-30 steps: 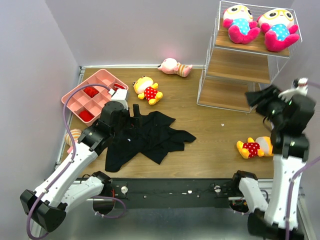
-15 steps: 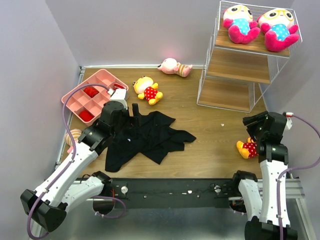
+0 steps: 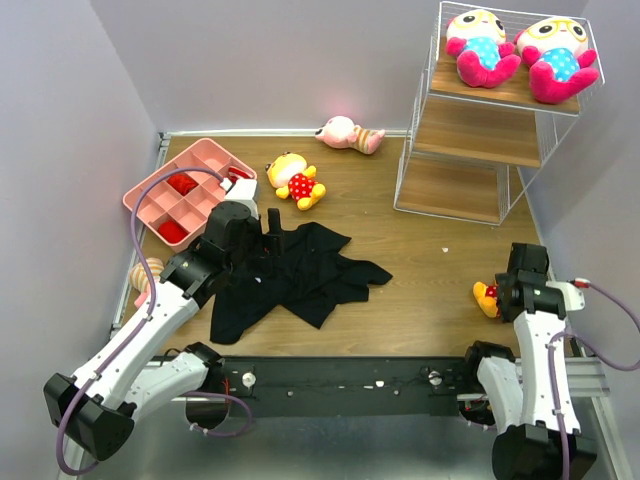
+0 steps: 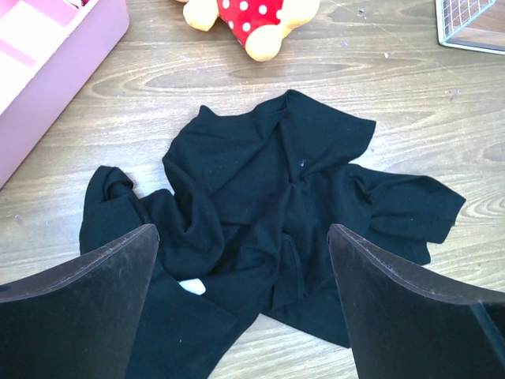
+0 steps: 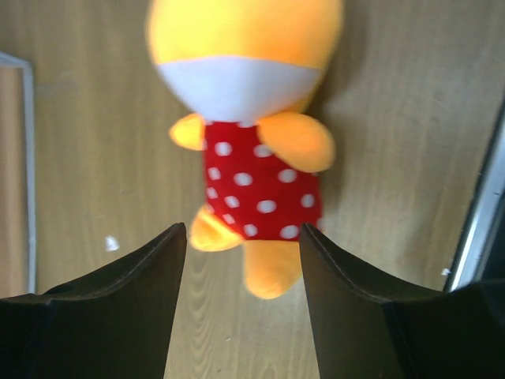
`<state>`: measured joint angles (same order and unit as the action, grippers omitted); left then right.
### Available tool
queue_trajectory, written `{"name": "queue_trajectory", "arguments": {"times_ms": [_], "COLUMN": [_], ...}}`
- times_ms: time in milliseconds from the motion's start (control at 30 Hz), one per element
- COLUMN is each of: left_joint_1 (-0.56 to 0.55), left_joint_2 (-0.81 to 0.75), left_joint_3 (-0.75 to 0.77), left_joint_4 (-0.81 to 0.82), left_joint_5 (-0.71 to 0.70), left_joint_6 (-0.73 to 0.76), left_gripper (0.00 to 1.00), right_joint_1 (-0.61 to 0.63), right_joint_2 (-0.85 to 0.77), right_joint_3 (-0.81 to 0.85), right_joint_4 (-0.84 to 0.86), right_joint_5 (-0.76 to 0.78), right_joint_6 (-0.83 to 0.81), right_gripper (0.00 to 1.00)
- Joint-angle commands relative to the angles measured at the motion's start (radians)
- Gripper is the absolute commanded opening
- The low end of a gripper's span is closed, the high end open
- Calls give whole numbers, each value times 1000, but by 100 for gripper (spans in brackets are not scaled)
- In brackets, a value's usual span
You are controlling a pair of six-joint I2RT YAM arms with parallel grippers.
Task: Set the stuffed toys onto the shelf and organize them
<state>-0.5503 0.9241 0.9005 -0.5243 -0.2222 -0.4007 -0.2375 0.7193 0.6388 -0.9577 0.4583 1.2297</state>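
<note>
1. Right gripper [image 5: 241, 237] has dropped from up beside the shelf [image 3: 475, 130] to low over the right near corner of the table [image 3: 430, 250]. The left arm has scarcely shifted.
2. One wooden table carries everything.
3. One three-tier white wire shelf stands at the far right. Two blue-dotted dolls [image 3: 480, 45] [image 3: 552, 55] lie side by side on its top board.
4. One black garment [image 3: 290, 270] lies crumpled left of centre. The left gripper [image 4: 241, 237] hovers over it with its fingers spread wide, holding nothing.
5. One pink compartment tray [image 3: 225, 152] sits at the far left, with red items in some compartments.
6. Two yellow-orange dolls with red dotted bodies are on the table.
   - One [image 3: 296, 182] lies just beside the tray.
   - The other [image 5: 260, 181] lies under the right gripper, whose fingers stand partly open either side of its legs and are not closed on it.
7. One pale pink striped doll [image 3: 350, 134] lies at the back edge. What seems to be a second [image 3: 148, 270] is mostly hidden behind the left arm.
</note>
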Motion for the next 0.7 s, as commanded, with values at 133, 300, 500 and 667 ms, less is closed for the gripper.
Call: {"name": "queue_trajectory", "arguments": {"times_ms": [133,300,500,667], "left_joint_1": [-5,-5,-5,-7], "left_joint_2": [1,13,10,10], "left_joint_3": [-12,-9,-11,-9], "left_joint_4": [17,17,14,12], "left_joint_5": [11,7,-2,-6], "left_joint_6": [11,13,14,14], "left_gripper": [98,98,98,98], "right_joint_1": [0,0,0,0], "right_joint_2": [-23,6,-1,-47], "right_joint_3": [-102,-148,-232,-266], "right_joint_4": [-16,63,314,453], "right_joint_5": [88,86,37,-27], "right_joint_6": [111,102,-73,-273], "right_gripper": [70,71,60,10]}}
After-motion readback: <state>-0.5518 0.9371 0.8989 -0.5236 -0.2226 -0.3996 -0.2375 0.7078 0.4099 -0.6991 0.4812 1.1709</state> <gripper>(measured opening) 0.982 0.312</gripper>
